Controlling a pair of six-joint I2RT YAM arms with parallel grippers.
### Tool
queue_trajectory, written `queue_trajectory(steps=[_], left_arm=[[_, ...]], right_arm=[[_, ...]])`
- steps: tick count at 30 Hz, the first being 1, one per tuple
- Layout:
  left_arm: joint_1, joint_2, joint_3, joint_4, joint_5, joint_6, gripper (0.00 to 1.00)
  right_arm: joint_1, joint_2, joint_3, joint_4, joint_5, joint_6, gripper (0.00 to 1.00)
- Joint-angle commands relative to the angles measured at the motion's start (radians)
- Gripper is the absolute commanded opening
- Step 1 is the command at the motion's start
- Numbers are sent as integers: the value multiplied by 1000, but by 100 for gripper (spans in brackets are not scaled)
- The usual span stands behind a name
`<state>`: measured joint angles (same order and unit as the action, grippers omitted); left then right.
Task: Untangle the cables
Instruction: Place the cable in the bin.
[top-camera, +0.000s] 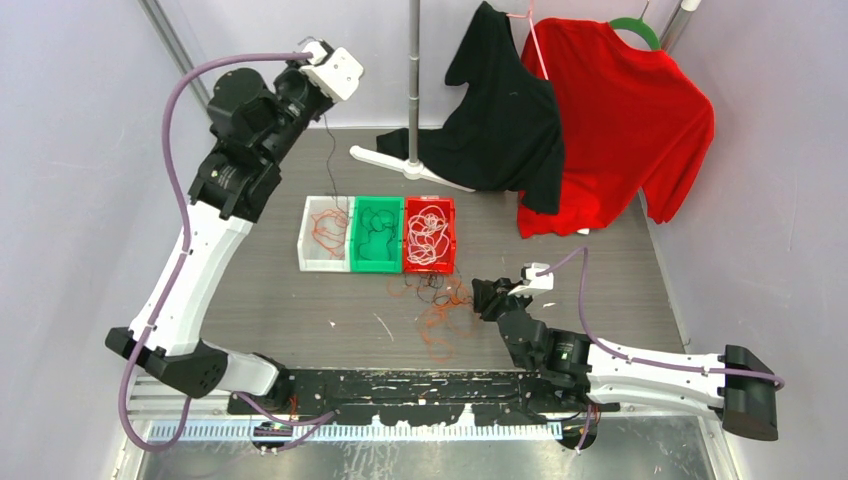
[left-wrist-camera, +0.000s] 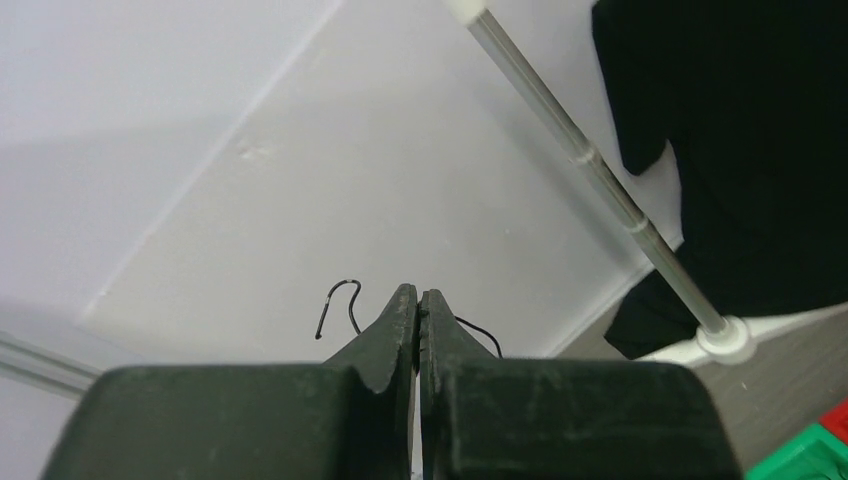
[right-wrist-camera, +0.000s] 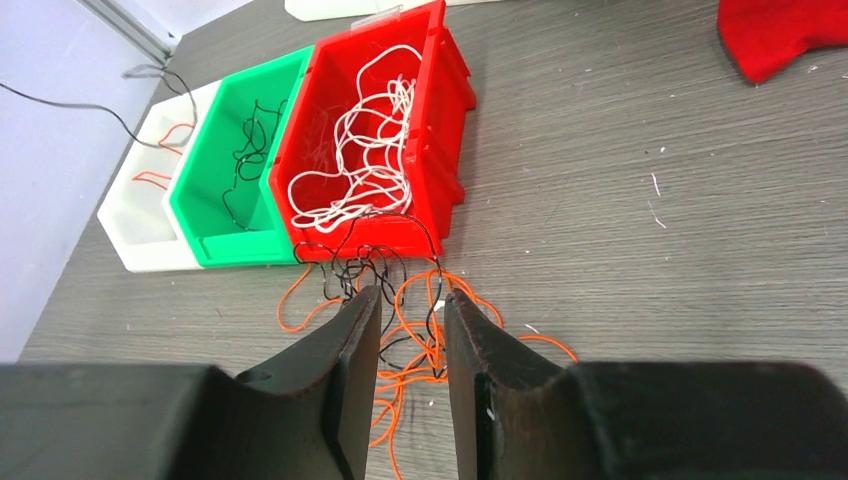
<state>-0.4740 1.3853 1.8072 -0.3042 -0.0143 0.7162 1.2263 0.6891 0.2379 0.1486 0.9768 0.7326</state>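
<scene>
A tangle of orange and black cables (top-camera: 438, 312) lies on the table in front of the bins. My right gripper (top-camera: 484, 297) hovers low just right of it. In the right wrist view the right gripper (right-wrist-camera: 410, 295) is open, and the tangle (right-wrist-camera: 425, 335) shows on the table between its fingers, ungripped. My left gripper (top-camera: 318, 95) is raised high at the back left. It is shut (left-wrist-camera: 418, 292) on a thin black cable (left-wrist-camera: 340, 300) whose ends curl out on both sides of the fingertips. That black cable (top-camera: 329, 150) hangs down toward the white bin.
Three bins stand in a row: a white bin (top-camera: 310, 262) with orange cables, a green bin (top-camera: 375, 266) with black cables, a red bin (top-camera: 450, 235) with white cables. A stand (top-camera: 414, 80) with a black shirt (top-camera: 505, 110) and a red shirt (top-camera: 620, 120) is at the back.
</scene>
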Motion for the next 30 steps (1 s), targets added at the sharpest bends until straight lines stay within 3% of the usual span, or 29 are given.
queue_trajectory(steps=[1,4,21,30], left_arm=[[-7,-1,98,115,15,28,0],[-14,-5,114,82,33,14,0],[-32,-20,-119,7,30,17,0],[-33,29,-273,103,11,37,0]], right_arm=[[-1,-20,19,19,21,7,35],[-1,-25,19,15,23,12,35],[-1,-149,14,-101,53,30,33],[-1,-102,39,-23,45,-15,33]])
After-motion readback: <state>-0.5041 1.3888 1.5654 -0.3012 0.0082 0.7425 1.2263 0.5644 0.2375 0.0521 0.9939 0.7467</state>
